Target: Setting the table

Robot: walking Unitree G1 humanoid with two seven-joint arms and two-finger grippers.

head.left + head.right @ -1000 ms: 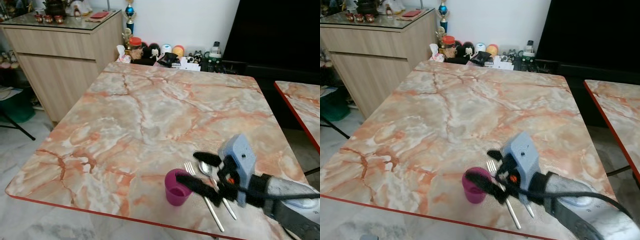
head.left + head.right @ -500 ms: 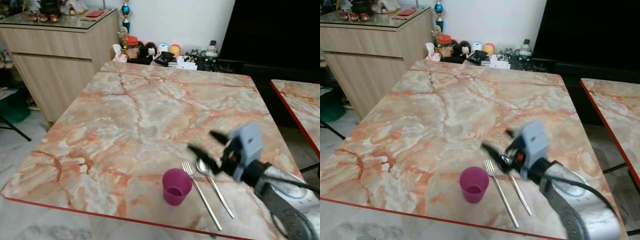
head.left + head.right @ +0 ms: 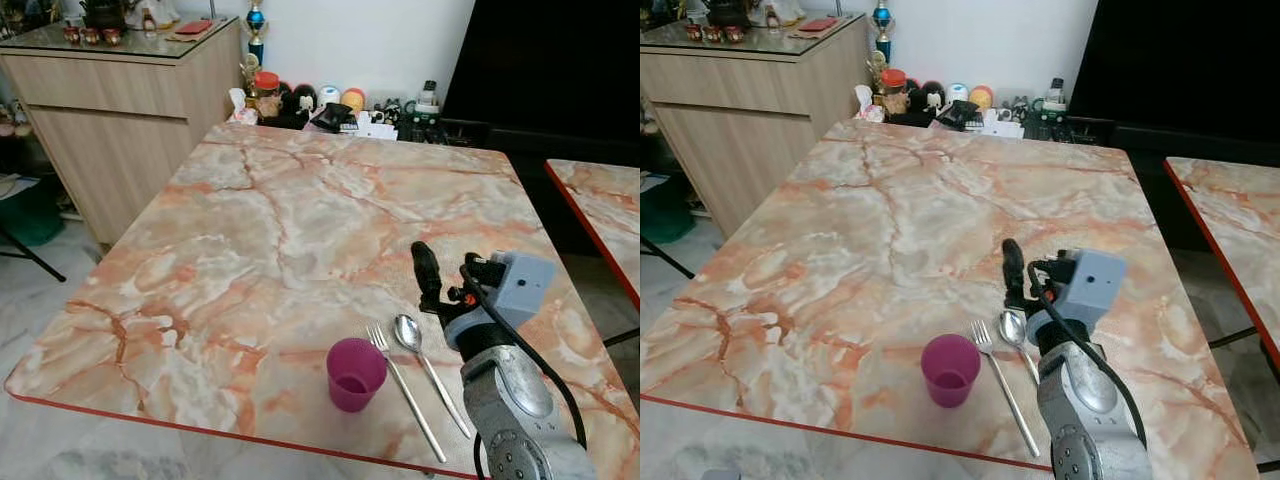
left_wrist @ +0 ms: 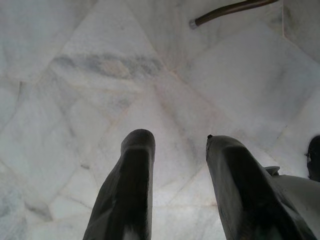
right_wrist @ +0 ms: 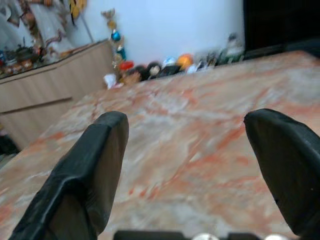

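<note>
Hovering with fingers apart at two o'clock of the purple cup (image 3: 355,372), the right claw (image 3: 445,272) could, dropping carelessly, probably scatter the spoon (image 3: 428,366) and fork (image 3: 403,389) across the marble surface (image 3: 260,230).

Right arm raised at the near right, silver forearm angled up and away, wrist cocked so the right gripper (image 3: 445,272) points toward the far side. Its black fingers (image 5: 85,165) spread wide, nothing between them. Left gripper (image 4: 182,172) hangs low, fingers parted and empty.
</note>
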